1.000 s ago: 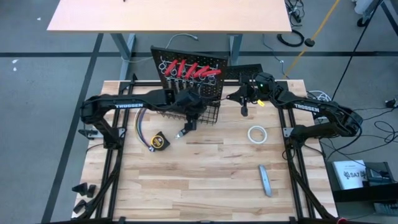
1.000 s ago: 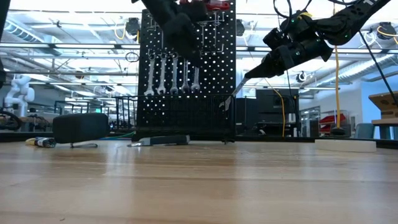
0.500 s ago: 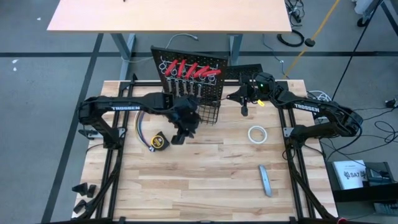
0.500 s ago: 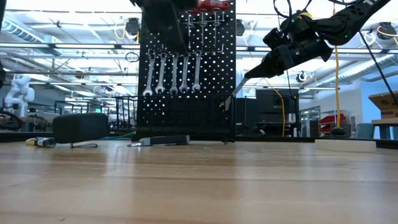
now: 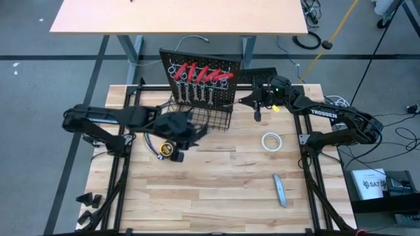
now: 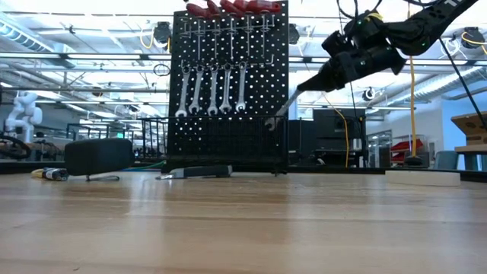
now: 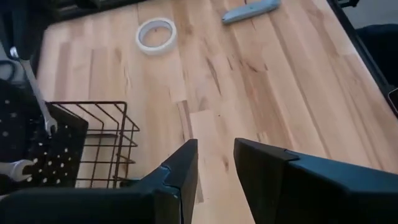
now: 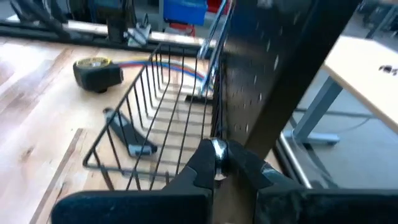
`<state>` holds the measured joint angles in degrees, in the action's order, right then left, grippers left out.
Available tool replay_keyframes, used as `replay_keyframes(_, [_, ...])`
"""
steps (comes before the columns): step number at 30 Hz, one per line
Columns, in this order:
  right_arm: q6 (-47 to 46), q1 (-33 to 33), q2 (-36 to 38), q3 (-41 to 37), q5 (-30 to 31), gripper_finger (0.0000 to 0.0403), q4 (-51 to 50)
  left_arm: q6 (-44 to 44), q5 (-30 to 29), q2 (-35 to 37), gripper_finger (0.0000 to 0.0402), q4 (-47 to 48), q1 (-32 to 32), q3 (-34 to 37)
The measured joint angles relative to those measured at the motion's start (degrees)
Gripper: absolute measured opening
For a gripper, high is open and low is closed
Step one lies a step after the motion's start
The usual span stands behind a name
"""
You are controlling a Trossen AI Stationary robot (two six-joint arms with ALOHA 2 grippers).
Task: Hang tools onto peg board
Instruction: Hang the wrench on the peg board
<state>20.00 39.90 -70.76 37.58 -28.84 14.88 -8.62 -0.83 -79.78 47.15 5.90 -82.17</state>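
The peg board [image 5: 200, 69] [image 6: 228, 99] stands upright at the table's far edge. Red-handled tools [image 6: 236, 7] run along its top, and several silver wrenches [image 6: 213, 87] hang below them. My right gripper [image 6: 301, 85] [image 8: 217, 159] is at the board's right edge, shut on one more silver wrench [image 6: 283, 106] [image 7: 34, 90]. My left gripper [image 5: 189, 139] [image 7: 214, 146] is open and holds nothing. It hovers above the table in front of the wire basket [image 5: 213, 118], next to the yellow tape measure [image 5: 169, 149]. My right gripper pinches one end of the wrench [image 8: 217, 148] between its two fingers. The fingers come from the table's right and slant down toward the peg board. The wrench runs on past them at a downward slant, clear of the table. Its open head [image 6: 271, 123] is at the board's right edge; whether it touches the board, I cannot tell.
A white tape roll [image 5: 271, 141] [image 7: 156, 34] and a grey-handled knife [image 5: 280, 190] [image 7: 252, 9] lie on the right half of the table. A grey bar [image 8: 127, 134] lies in the basket. Coloured wires [image 5: 146, 139] lie at the left, beside the tape measure.
My left gripper has drawn back from the peg board toward the table's left and near edges. It has risen and gone out of the low view. All the hanging wrenches now show on the board.
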Motion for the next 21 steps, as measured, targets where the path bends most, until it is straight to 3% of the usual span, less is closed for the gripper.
replay_keyframes(7, [-4.6, 0.07, 0.55, 0.04, -0.48, 0.0013, 5.1, 3.2, -8.37, 1.91, 0.0111, 2.7, 4.35, 0.0])
replay_keyframes(14, [-8.71, -1.22, 8.73, 0.04, -1.25, 0.0013, -1.86, 8.19, -11.8, 4.4, 0.0111, 5.79, 6.74, 2.49])
replay_keyframes(18, [-11.47, -3.53, 13.9, 0.04, -2.02, 0.0013, -7.5, 7.77, -11.83, 8.28, 0.0111, -3.13, 7.42, 10.33])
replay_keyframes(21, [-14.28, -5.71, 15.12, 0.07, -7.61, 0.0013, -9.08, 4.69, -11.03, 11.81, 0.0111, -20.41, 7.26, 20.92])
